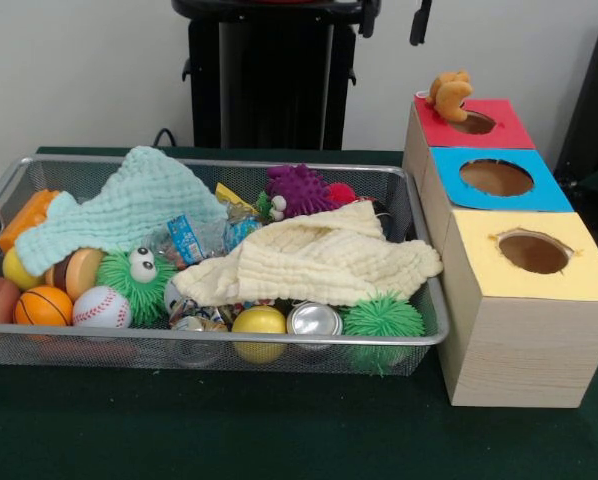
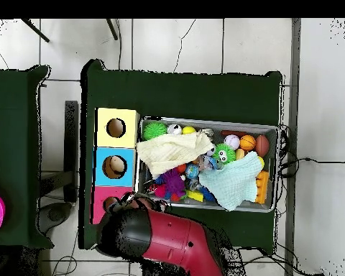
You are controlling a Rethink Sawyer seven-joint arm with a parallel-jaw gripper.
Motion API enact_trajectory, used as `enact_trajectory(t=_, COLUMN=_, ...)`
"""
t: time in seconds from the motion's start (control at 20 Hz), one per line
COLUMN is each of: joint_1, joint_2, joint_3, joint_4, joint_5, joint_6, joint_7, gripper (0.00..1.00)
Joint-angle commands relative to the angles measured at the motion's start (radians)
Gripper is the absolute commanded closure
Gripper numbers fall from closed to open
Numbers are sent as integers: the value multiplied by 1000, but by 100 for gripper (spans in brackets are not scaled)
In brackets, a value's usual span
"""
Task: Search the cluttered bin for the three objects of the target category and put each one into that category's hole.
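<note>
A small orange plush toy (image 1: pixel 450 95) rests on the far rim of the red hole (image 1: pixel 474 123) in the wooden box, partly over the opening. A dark part of my gripper (image 1: pixel 420 22) hangs at the top edge, above and just left of the toy and apart from it; its state does not show. In the overhead view my red arm (image 2: pixel 161 237) covers the red section (image 2: pixel 100 198) and the gripper shows at the arm's end. The blue hole (image 1: pixel 496 177) and yellow hole (image 1: pixel 533 251) stand open. The wire bin (image 1: pixel 279 343) holds balls, spiky toys and cloths.
In the bin a pale green cloth (image 1: pixel 129 205) and a cream cloth (image 1: pixel 319 260) cover much of the clutter. A purple spiky toy (image 1: pixel 299 190), a green fuzzy toy with eyes (image 1: pixel 134 275), a baseball (image 1: pixel 101 307), a basketball (image 1: pixel 43 305) and a can (image 1: pixel 314 320) show.
</note>
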Motion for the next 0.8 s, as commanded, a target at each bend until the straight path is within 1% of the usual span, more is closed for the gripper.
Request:
enact_trajectory(t=0.05, joint_1=-36, joint_2=44, joint_3=104, joint_4=37, joint_5=-64, joint_6=-92, joint_7=25, gripper=0)
enact_trajectory(t=0.2, joint_1=-39, joint_2=46, joint_3=108, joint_4=26, joint_5=-63, joint_6=-81, joint_7=20, gripper=0)
enact_trajectory(t=0.45, joint_1=-45, joint_2=31, joint_3=115, joint_4=89, joint_5=-58, joint_6=-121, joint_7=30, gripper=0)
enact_trajectory(t=0.8, joint_1=-73, joint_2=10, joint_3=136, joint_4=134, joint_5=-64, joint_6=-138, joint_7=4, gripper=0)
